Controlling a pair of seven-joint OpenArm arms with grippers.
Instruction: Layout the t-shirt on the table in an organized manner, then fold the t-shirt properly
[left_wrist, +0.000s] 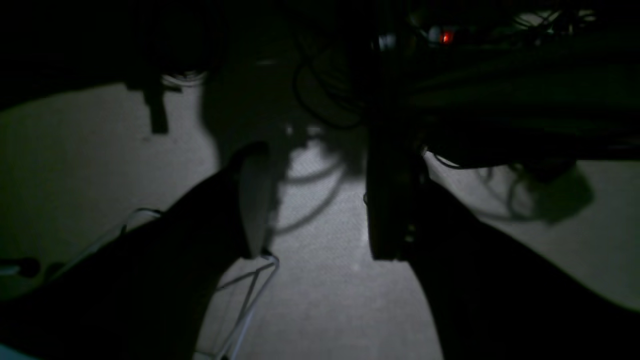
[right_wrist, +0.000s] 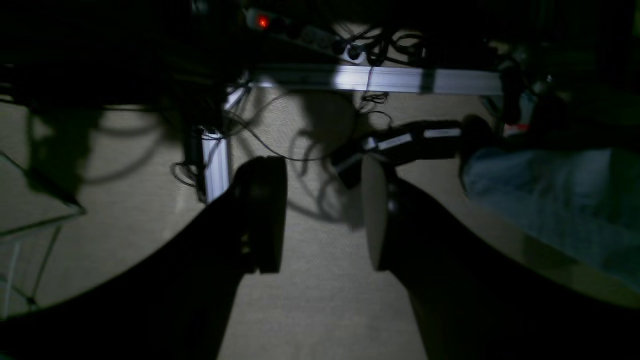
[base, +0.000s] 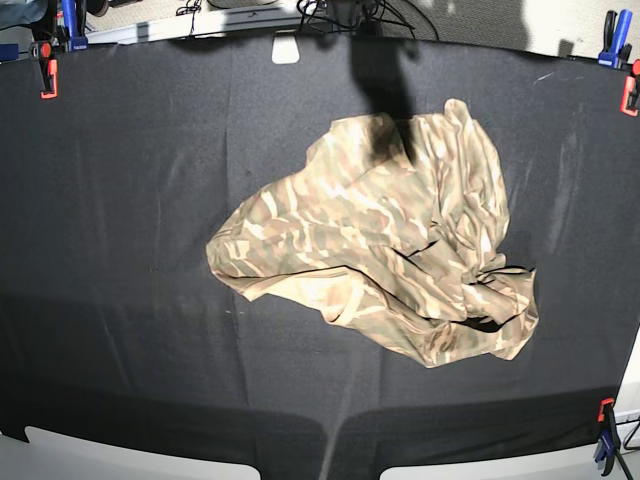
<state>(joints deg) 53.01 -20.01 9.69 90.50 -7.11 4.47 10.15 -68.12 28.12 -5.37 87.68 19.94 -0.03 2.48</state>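
T-shirt crumpled, neck band hidden in folds, table cut off at edges

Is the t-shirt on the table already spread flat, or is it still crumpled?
Crumpled. The t-shirt lies in a loose heap on the table, with folds and bunched cloth at its lower right; no sleeves or neck are laid out.

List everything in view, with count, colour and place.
shirt: one, camouflage, crumpled, centre-right of table.
table: one, black cloth, fills the base view.
clamps: several, red and blue, at table edges.
cables: several, dark, on the floor.
power strip: one, red light lit, on the floor.
left gripper: one, black, over the floor, jaws apart, empty.
right gripper: one, black, over the floor, jaws apart, empty.
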